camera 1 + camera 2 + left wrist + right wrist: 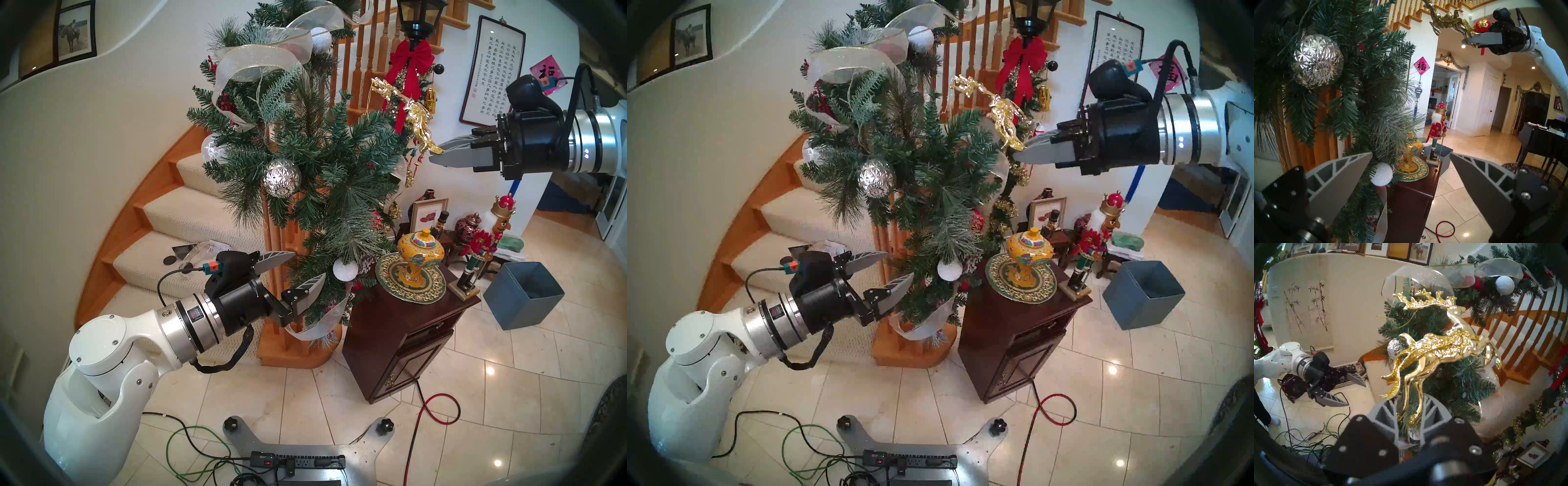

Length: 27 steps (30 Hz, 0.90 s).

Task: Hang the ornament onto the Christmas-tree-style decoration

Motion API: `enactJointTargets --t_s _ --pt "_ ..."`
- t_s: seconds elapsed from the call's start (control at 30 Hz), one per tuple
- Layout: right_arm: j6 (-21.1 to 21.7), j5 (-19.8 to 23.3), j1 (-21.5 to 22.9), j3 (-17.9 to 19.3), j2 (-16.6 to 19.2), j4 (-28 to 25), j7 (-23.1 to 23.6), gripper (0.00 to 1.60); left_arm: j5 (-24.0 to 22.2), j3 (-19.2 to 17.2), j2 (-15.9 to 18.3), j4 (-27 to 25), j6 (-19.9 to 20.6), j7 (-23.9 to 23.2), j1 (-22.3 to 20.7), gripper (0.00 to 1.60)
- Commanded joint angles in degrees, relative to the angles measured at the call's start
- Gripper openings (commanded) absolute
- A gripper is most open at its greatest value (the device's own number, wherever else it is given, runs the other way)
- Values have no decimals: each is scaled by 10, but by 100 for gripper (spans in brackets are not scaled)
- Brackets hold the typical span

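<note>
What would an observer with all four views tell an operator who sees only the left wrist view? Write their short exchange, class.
Operator: Where does the right hand grip the reindeer ornament?
Observer: By the reindeer's hind legs, pinched between its shut fingers, in the right wrist view.
Operator: Where is the hanging string?
Observer: The head view shows the string dangling from the ornament's top end, just above a branch of the garland.

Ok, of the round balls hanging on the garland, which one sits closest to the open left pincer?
The small white snowy ball low on the garland, just beyond the left pincer. The faceted silver ball hangs well above it, and the other white ball sits near the top.
</note>
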Motion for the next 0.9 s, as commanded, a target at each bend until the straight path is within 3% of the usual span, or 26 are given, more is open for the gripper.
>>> enactJointTargets --t_s 0.0,0.87 --pt "-1 -1 21 -5 3 5 -25 0 0 0 0 -3 -1 0 -1 160" --pt "-3 24 59 -48 3 -4 -95 0 0 0 0 -2 -1 0 -1 160"
